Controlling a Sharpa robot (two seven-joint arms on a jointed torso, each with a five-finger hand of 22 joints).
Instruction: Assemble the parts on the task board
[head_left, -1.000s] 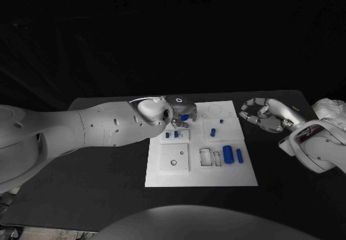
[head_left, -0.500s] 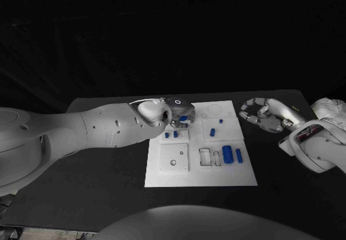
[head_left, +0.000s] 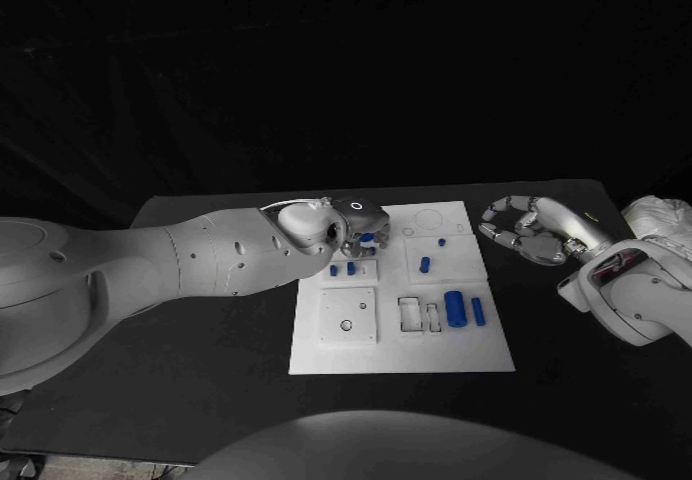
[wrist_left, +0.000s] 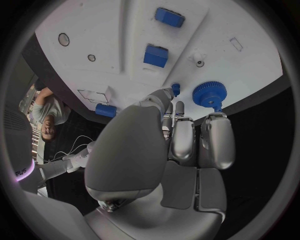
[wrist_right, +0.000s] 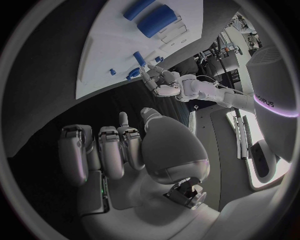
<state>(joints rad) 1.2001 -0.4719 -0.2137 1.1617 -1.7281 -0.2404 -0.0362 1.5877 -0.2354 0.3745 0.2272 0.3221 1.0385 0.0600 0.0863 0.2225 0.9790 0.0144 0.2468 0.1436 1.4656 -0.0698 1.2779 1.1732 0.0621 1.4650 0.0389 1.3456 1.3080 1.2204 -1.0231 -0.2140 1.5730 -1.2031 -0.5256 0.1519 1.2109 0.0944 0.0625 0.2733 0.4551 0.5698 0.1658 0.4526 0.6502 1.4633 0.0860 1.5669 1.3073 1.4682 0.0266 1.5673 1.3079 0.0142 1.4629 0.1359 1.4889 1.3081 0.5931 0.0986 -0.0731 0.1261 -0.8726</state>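
- A black surface (head_left: 216, 350) fills the lower half of the head frame.
- Behind it, the upper half is a dark, faintly folded backdrop (head_left: 346, 90).
- Lighting is dim overall.

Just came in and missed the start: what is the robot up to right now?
It is assembling small blue parts on the white task board. The left hand is at the board's far left corner, a fingertip touching a small blue peg beside a blue gear. The right hand hovers off the board's right side, fingers curled, holding nothing. Other blue parts lie on the board.
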